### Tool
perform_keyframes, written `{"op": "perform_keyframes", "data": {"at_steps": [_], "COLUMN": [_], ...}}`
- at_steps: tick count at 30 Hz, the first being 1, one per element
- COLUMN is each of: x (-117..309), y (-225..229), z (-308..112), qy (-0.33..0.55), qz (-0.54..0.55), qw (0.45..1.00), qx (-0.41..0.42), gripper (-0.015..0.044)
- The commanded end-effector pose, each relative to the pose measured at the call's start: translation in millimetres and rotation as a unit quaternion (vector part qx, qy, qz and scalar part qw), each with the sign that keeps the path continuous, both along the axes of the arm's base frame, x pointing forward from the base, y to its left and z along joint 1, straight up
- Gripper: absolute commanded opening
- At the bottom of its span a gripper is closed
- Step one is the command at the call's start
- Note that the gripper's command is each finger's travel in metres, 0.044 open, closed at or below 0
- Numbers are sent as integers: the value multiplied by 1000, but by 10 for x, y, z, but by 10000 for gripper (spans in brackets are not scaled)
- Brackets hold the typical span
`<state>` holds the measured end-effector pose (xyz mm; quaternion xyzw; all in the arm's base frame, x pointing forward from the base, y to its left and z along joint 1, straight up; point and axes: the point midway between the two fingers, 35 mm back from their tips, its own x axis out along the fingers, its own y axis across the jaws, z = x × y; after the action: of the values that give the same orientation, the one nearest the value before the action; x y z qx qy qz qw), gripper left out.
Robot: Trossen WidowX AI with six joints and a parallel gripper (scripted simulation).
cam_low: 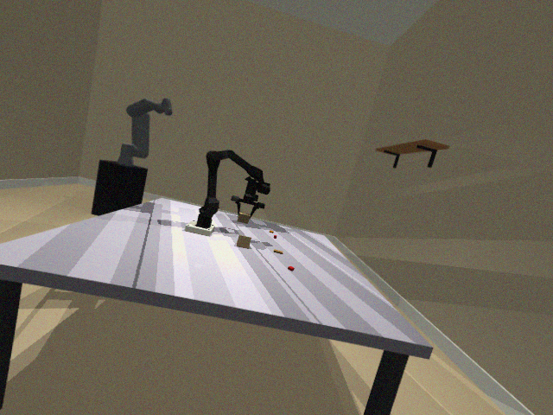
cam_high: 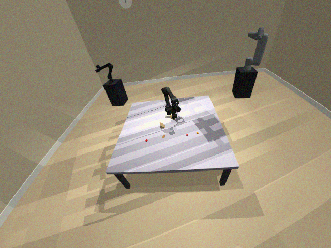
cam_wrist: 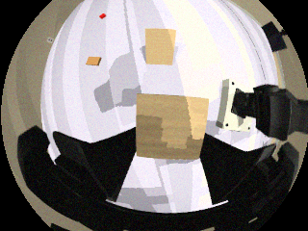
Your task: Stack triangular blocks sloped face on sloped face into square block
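Note:
My gripper is shut on a wooden triangular block, the held block, with one finger on each side. The held block appears to hang above the table, apart from the other block. The other triangular block stands on the table, nearer the front left in the top view and beyond the held block in the wrist view. Nothing touches it. The slope of the held block is hard to make out.
A red piece and an orange piece lie near the standing block. Another red piece and an orange one lie farther right in the top view. The arm's pale base is nearby.

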<state>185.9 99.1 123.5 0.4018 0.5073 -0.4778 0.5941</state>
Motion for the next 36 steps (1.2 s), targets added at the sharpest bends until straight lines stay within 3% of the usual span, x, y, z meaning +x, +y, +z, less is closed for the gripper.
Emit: {"op": "perform_keyframes", "data": {"at_steps": [1,24,36], "x": [105,343,426], "y": [-121,-783,-989], "z": [129,476,28], "qy": [-12,-14,-14], "qz": [0,1,1], "qw": [1000,1000,1000], "qx": [4,-3,-3], "gripper": [0,0,0]}}
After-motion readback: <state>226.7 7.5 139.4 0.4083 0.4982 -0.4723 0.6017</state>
